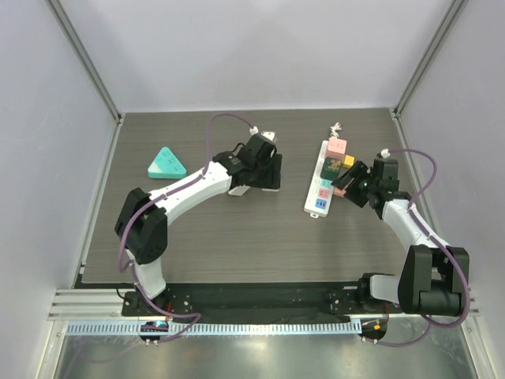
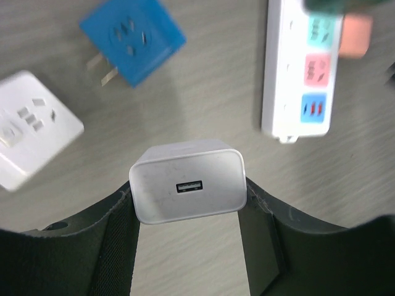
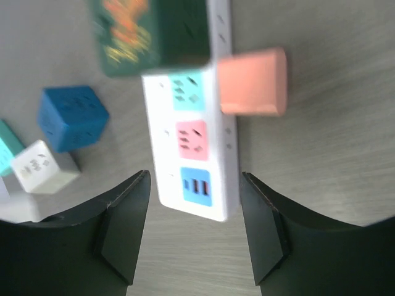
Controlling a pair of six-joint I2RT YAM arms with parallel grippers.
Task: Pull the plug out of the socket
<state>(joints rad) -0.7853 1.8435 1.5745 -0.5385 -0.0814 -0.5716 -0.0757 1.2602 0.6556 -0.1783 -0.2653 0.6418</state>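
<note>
Top external: power strip point(image 1: 321, 189) long axis near-far, far end rightward

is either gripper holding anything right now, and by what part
The left gripper holds the white USB charger, pinched by its two opposite side faces. The right gripper is open over the power strip, holding nothing.
</note>
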